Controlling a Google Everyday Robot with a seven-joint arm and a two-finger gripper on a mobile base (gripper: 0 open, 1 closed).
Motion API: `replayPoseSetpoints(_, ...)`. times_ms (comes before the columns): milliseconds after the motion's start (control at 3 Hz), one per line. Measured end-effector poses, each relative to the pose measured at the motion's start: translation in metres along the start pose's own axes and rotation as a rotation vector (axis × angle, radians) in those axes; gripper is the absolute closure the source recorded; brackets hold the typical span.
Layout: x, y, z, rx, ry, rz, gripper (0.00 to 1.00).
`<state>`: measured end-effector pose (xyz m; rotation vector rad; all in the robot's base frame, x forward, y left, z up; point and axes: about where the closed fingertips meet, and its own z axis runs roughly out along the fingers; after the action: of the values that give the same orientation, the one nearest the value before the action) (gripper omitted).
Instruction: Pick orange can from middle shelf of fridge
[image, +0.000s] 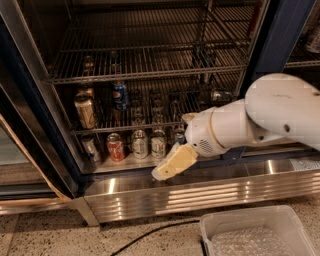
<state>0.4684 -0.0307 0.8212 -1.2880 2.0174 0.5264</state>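
The orange can stands upright at the left end of the middle shelf, a dark wire rack in the fridge. A blue Pepsi can stands just right of it, further back. My gripper is pale yellow and points down-left. It hangs low in front of the fridge floor, below the middle shelf and well to the right of the orange can. It holds nothing that I can see. My white arm covers the right part of the shelf.
A red can and two pale cans stand on the fridge floor just left of the gripper. A ribbed steel base panel lies below. A clear plastic bin and a black cable are on the ground.
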Motion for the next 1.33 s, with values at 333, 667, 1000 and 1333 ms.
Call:
replayPoseSetpoints(333,-0.022,-0.006,0.039,0.016,-0.108,0.007,0.00)
replayPoseSetpoints(667,-0.038,-0.014,0.079,0.035,-0.163,0.005,0.00)
replayPoseSetpoints(1000,-0.038,-0.014,0.079,0.035,-0.163,0.006,0.00)
replayPoseSetpoints(1333,-0.046,-0.010,0.096,0.053,-0.207,0.012,0.00)
